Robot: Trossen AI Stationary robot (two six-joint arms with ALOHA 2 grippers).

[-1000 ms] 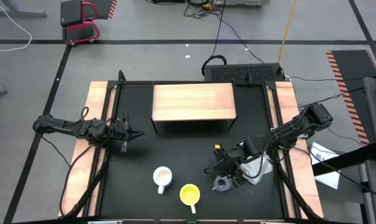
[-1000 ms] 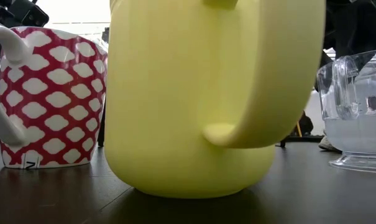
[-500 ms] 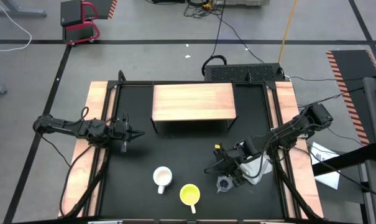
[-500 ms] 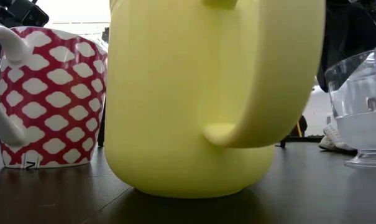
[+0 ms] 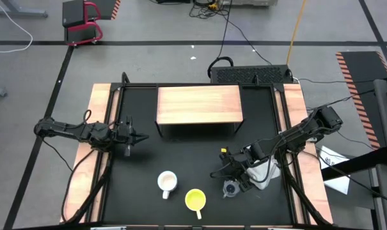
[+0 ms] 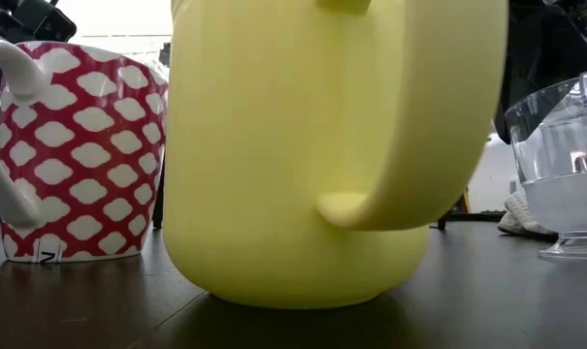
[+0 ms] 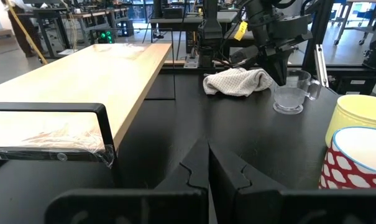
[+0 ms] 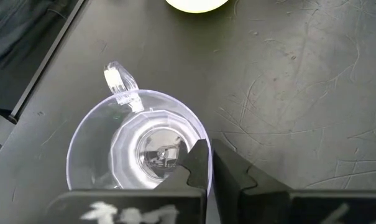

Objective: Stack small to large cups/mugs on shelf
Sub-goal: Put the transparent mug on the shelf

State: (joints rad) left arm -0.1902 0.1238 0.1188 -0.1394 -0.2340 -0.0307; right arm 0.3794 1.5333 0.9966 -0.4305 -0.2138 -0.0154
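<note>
A clear glass cup (image 5: 230,189) stands on the black table near the right front, with my right gripper (image 5: 233,183) shut on its rim. To its left stand the yellow mug (image 5: 195,200) and the white mug with a red pattern (image 5: 167,182), both upright on their bases. The wooden shelf (image 5: 199,105) sits at the far middle with nothing on its top. My left gripper (image 5: 142,137) hovers shut at the table's left edge, holding nothing. My right gripper pinches the glass cup's wall at the rim (image 8: 206,142), on the side opposite the handle (image 8: 120,81). One finger (image 8: 197,167) is inside the cup and one (image 8: 232,174) outside. The fingers slant down from the table's far right. The cup's base (image 6: 574,249) rests on the table.
A crumpled white cloth (image 5: 265,171) lies just right of the glass cup, under my right arm. Wooden boards (image 5: 94,147) run along both sides of the table. The yellow mug (image 6: 303,145) and the patterned mug (image 6: 80,155) stand close together at the near edge.
My right gripper has shut on the glass cup's rim. The cup has slid a little toward the table's right as the fingers closed. My left arm has kept still.
</note>
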